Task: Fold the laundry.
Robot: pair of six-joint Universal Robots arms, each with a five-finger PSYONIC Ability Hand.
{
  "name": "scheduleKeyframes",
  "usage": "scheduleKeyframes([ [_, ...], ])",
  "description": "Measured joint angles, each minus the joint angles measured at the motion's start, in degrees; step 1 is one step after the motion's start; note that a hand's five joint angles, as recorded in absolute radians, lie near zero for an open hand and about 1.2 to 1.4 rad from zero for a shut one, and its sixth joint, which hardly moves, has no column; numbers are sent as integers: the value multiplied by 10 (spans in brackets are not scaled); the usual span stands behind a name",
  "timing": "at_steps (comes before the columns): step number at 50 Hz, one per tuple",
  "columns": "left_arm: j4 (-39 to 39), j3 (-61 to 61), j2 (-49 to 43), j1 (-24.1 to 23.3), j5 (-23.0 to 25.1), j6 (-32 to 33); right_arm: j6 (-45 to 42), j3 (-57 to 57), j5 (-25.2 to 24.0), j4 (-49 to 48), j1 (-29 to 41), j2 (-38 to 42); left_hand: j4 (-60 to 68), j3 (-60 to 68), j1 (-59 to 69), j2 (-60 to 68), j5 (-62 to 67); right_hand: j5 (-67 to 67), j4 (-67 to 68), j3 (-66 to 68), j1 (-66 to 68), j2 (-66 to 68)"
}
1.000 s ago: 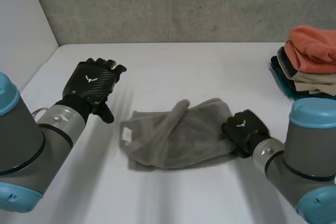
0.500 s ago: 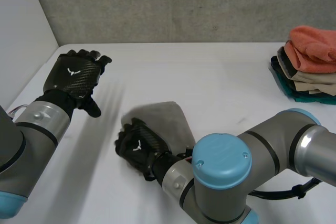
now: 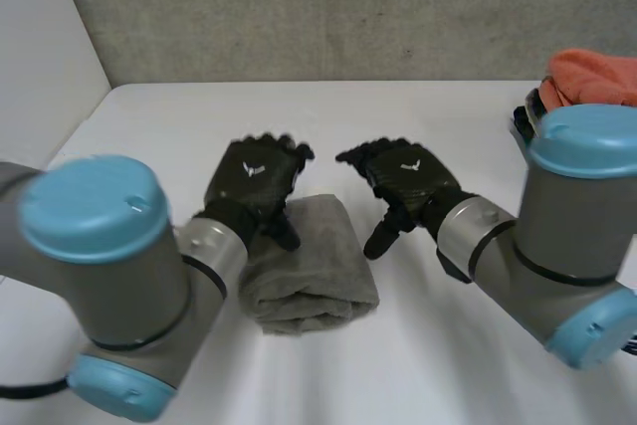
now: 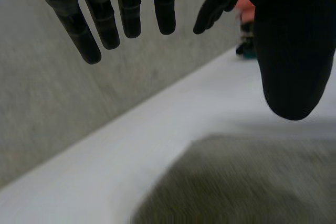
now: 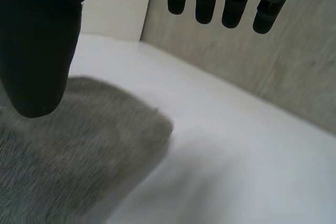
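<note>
The folded grey cloth lies on the white table between the arms, its long axis running away from the robot. The left hand, fingers straight and empty, hovers over the cloth's far left corner. The right hand, likewise spread and empty, hangs just beside the far right edge, so the left is judged nearer.

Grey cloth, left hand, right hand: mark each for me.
grey cloth [image 3: 318, 271], head view, middle of the folded bundle.
left hand [image 3: 255, 174], head view, back of the palm.
right hand [image 3: 408, 172], head view, back of the palm.
</note>
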Motion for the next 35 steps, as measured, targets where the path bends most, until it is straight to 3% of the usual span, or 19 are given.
scheduleKeyframes([
  [7, -20, -19, -54, -14, -95, 4, -8, -95, -11, 82, 7, 114, -5, -3, -4, -3, -6, 0, 0, 0, 0, 0],
  [15, -42, -47, -73, -8, -110, 10, -28, -154, -15, 124, 19, 201, -24, -20, -22, -20, -20, 0, 0, 0, 0, 0],
  [26, -61, -40, -68, 4, -89, 73, -124, -160, 43, 121, 25, 175, -28, -23, -23, -24, -26, 0, 0, 0, 1, 0],
  [30, -67, -26, -53, 11, -55, 102, -148, -139, 61, 104, 33, 139, -34, -27, -30, -30, -40, 0, 0, 0, 1, 0],
  [35, -71, 16, -4, 27, 23, 117, -161, -68, 74, 32, 66, 89, -53, -46, -56, -49, -52, 0, 0, 0, 1, 0],
])
